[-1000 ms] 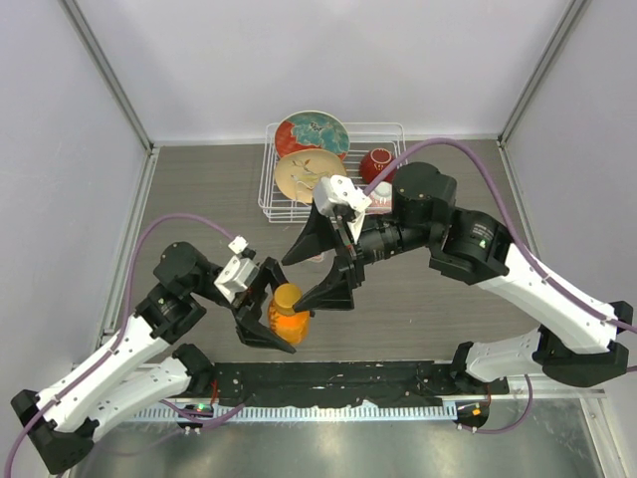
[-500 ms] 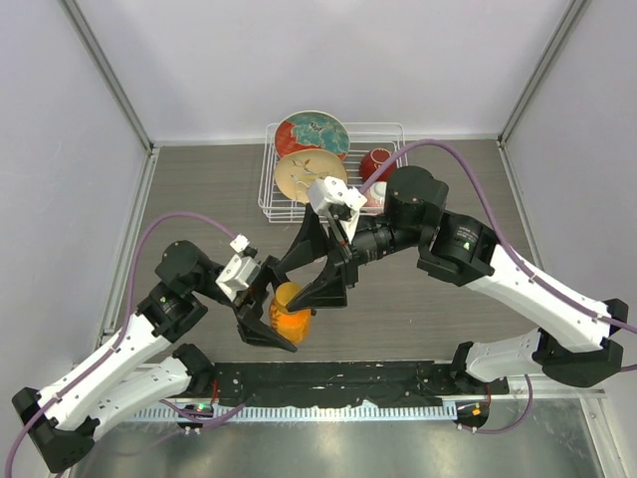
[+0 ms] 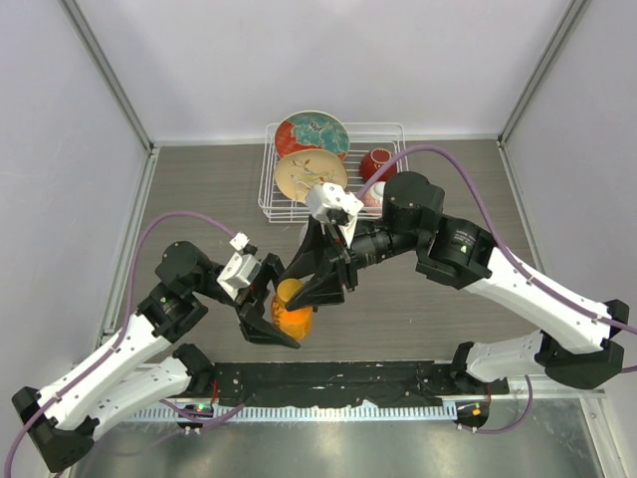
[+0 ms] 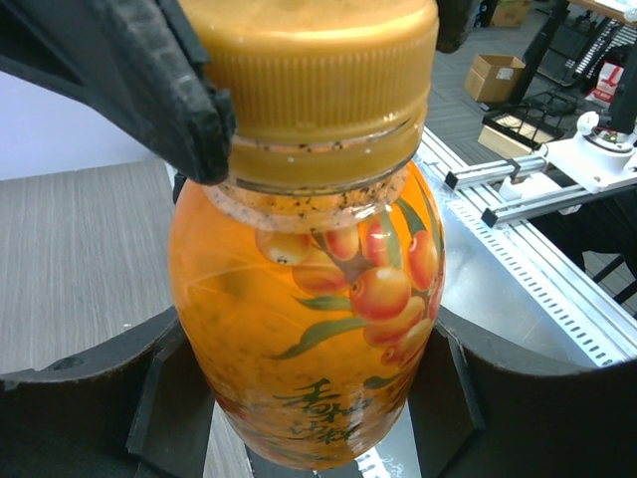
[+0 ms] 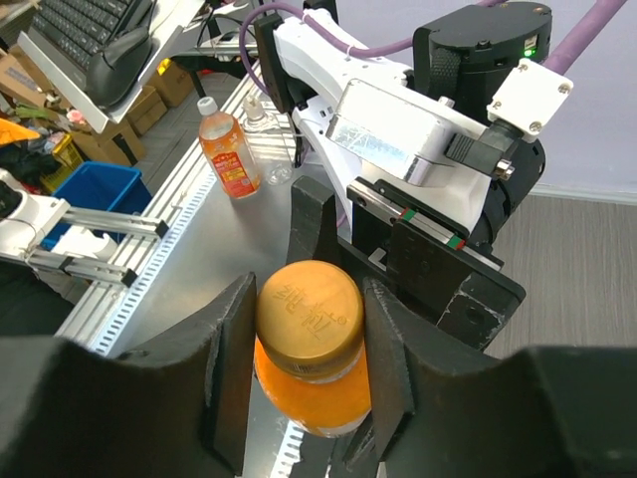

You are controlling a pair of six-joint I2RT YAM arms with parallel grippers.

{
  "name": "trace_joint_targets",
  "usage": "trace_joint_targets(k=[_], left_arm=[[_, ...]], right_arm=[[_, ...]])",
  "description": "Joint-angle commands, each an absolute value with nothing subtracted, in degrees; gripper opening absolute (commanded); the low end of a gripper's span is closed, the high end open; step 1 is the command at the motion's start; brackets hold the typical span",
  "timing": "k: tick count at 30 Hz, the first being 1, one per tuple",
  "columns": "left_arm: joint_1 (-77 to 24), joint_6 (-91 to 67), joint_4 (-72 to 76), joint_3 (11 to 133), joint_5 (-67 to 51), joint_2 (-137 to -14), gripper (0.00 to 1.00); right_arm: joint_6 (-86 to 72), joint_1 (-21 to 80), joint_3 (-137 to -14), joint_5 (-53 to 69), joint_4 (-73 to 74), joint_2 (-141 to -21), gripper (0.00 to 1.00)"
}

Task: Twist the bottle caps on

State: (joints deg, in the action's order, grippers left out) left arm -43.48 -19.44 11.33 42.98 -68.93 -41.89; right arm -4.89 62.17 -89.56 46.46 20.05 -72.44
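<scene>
**A:** Top view: where is the orange bottle point(image 3: 296, 319)?
**B:** Upright over the grey tabletop point(image 3: 199, 189), near its front edge, between the two arms. Whether its base rests on the surface cannot be told. The left claw point(image 3: 282, 317) clasps the body from the left. The right claw point(image 3: 299, 287) slants in from the right, tips at the golden cap point(image 3: 289, 291).
**A:** What else is on the tabletop?
**B:** A white wire rack point(image 3: 267, 184) at the far edge, well apart from the bottle. It holds two plates point(image 3: 312, 132) and a red bowl point(image 3: 377, 162).
**A:** Left wrist view?
**B:** The bottle fills the frame, its fruit-print label facing the lens. The left claw's fingers point(image 4: 80, 408) sit against both flanks of the lower body, so it is grasping the bottle. The cap sits level on the neck. One black finger of the right claw touches the cap's left side, by the lower rim.
**A:** Right wrist view?
**B:** The lens looks down on the cap's embossed top. The right claw's pads point(image 5: 231, 368) lie against both sides of the cap with no gap visible, so it is clenched on the cap. The orange body shows beneath. The left claw's black fingers stand behind the bottle. How far the cap is threaded cannot be told.
</scene>
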Motion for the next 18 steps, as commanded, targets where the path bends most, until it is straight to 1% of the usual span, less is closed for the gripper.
trace_joint_targets(k=[1, 5, 7, 9, 12, 13, 15, 16, 17, 18], left_arm=[[-43.51, -19.95, 14.5, 44.39, -66.72, -41.22, 0.0], [-43.42, -19.51, 14.41, 43.95, -64.95, -40.87, 0.0], [-43.24, -18.99, 14.33, 43.77, -64.08, -40.7, 0.0], [-43.16, -18.02, 14.24, 43.86, -61.88, -40.69, 0.0], [-43.07, -16.18, 14.06, 43.51, -57.41, -40.69, 0.0], [-43.07, -15.74, 14.06, 43.42, -55.74, -40.61, 0.0], [-43.07, -13.81, 14.06, 42.89, -49.34, -40.61, 0.0], [-43.07, -13.19, 14.06, 42.54, -46.78, -40.61, 0.0], [-42.98, -12.66, 14.06, 42.37, -44.32, -40.69, 0.0], [-43.07, -11.35, 14.06, 41.84, -38.29, -40.69, 0.0]], right_arm=[[-5.71, 62.05, -88.95, 45.88, 17.31, -69.96, 0.26], [-5.98, 62.05, -88.07, 43.86, 18.01, -69.87, 0.14], [-5.89, 62.05, -88.33, 40.36, 19.24, -70.31, 0.13], [-5.63, 62.05, -90.42, 36.76, 23.89, -71.19, 0.11], [-6.59, 62.22, -92.98, 28.24, 30.4, -74.0, 0.06], [-7.2, 62.31, -93.08, 23.08, 31.45, -74.35, 0.05], [-8.26, 63.62, -93.08, 16.38, 33.65, -75.06, 0.01], [-8.52, 64.15, -93.08, 9.74, 34.27, -75.23, 0.01], [-8.87, 65.12, -92.99, 6.28, 35.23, -75.58, 0.01], [-9.4, 66.78, -93.08, 3.02, 35.77, -75.85, 0.01]])
